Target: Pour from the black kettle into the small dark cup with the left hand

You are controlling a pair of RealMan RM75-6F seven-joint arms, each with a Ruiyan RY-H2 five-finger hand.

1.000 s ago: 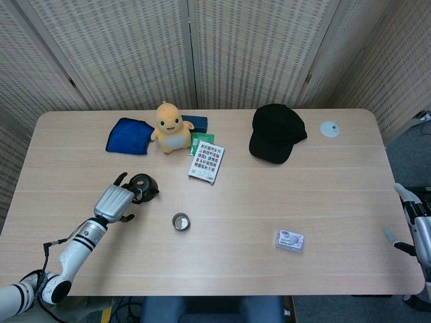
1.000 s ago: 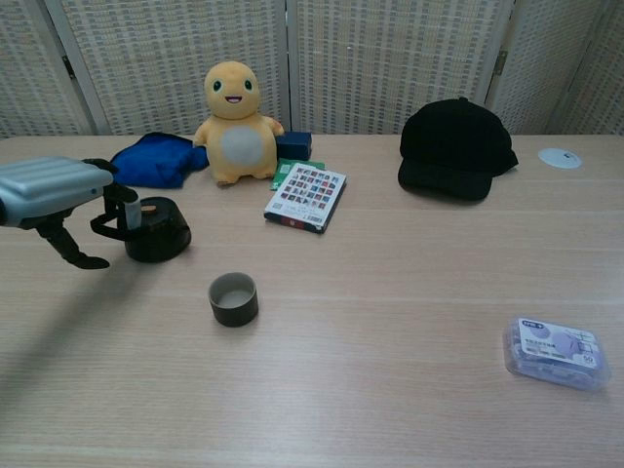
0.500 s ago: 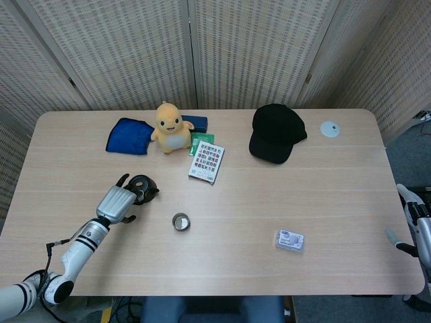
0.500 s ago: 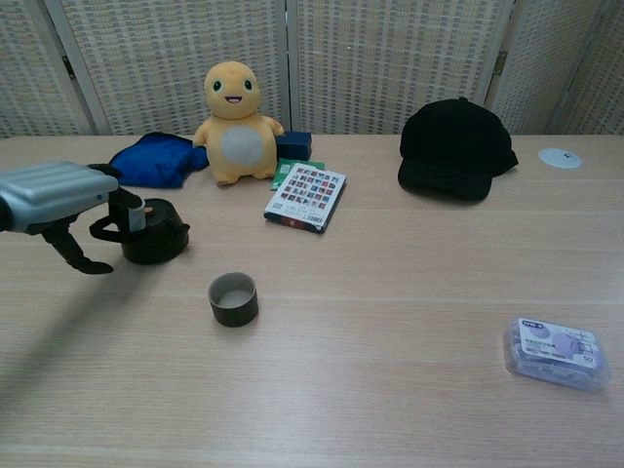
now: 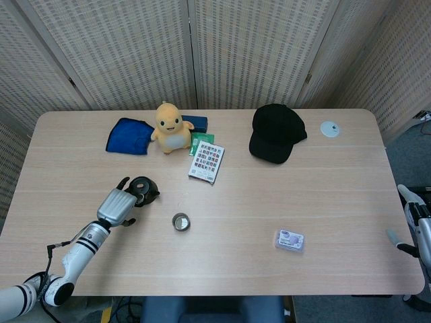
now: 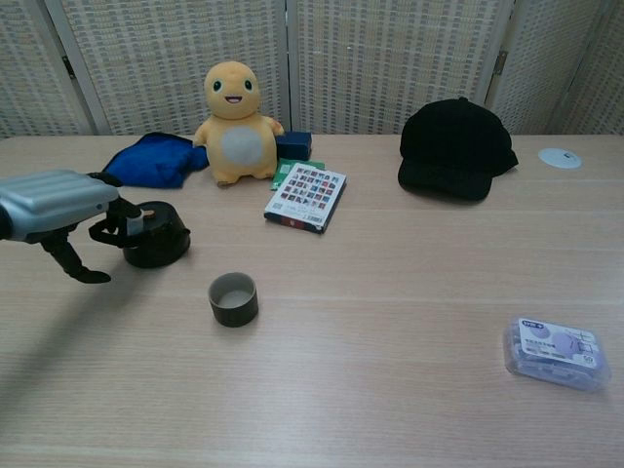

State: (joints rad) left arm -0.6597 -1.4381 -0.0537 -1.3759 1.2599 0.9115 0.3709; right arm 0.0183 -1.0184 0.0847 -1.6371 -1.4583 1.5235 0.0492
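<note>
The robot's left hand (image 6: 54, 203) reached in from the near left edge of the counter (image 5: 323, 202) to the handle side of the black kettle (image 6: 154, 232), its fingers curled at the handle, though neither view showed plainly whether they had closed on it or only touched it; the kettle sat upright on the counter, apparently not yet lifted. The small dark cup (image 6: 234, 298) stood empty-looking and upright nearby to the kettle's right and nearer the robot, well placed for a short carry and tilt. The right hand (image 5: 416, 229) hung off the counter's right edge, holding nothing visible, its fingers too cut off to judge. A yellow plush toy (image 6: 238, 122), a black cap (image 6: 456, 148) and a booklet (image 6: 306, 197) lay farther back, clear of the pouring path
</note>
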